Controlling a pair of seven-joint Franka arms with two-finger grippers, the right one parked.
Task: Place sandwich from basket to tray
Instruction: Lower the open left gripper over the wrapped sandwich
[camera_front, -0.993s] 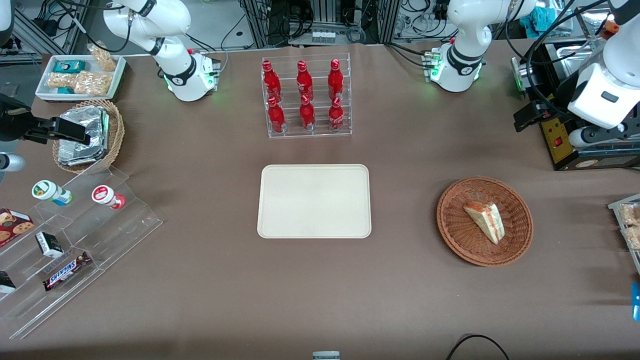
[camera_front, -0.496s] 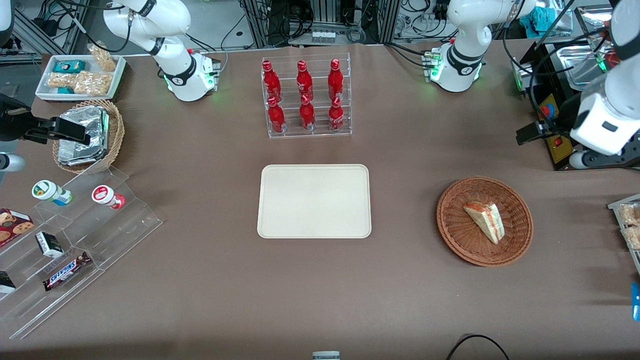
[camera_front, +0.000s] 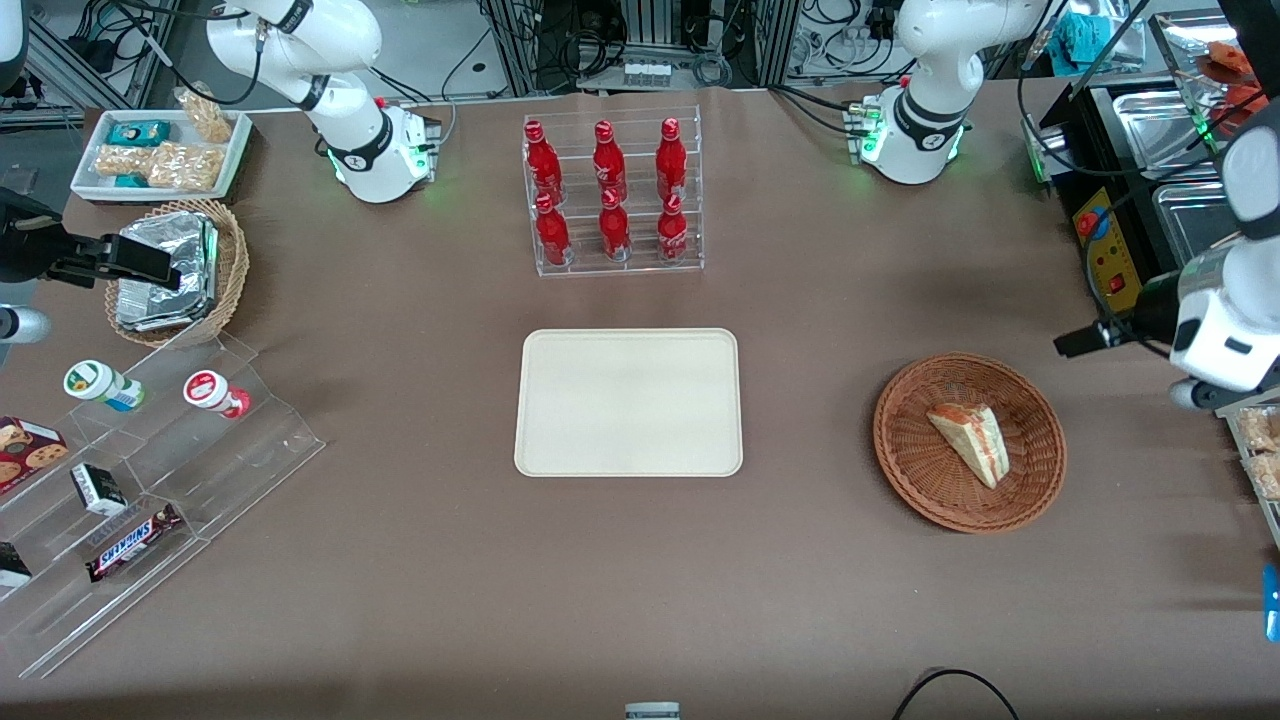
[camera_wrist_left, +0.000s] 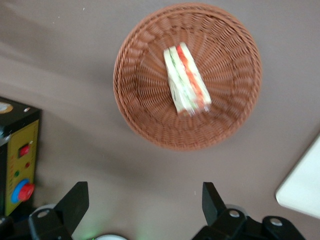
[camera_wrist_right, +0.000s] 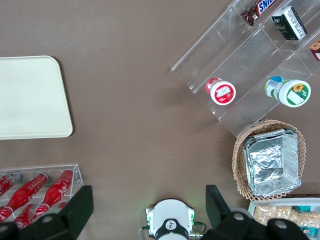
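The sandwich (camera_front: 969, 443) lies flat in the middle of the basket (camera_front: 1040, 400), a pale wedge whose long axis runs diagonally: its broad crust end points away from the front camera and toward the tray (camera_front: 628, 402), its narrow tip toward that camera and the working arm's end of the counter (camera_front: 800, 580). The basket sits on the counter well apart from the tray, level with it, between it and the working arm.

The hand (camera_wrist_left: 145, 202) hangs above bare counter just outside the basket rim, on the side toward the working arm's end and a little farther from the front camera than the sandwich. Its two fingers stand wide apart with nothing between them. So the coming move, as I judge it, is a short sideways carry over the rim toward the tray's side, a turn of the wrist to set the fingers across the wedge's short width, then a descent.

The wrist view shows the open fingers (camera_wrist_left: 74, 202), the filling edge of the sandwich (camera_wrist_left: 186, 80) with its red and green layers, and a corner of the tray (camera_wrist_left: 302, 182). The front view shows the fingers and gives the whole layout, including the clear run of counter from basket to tray.
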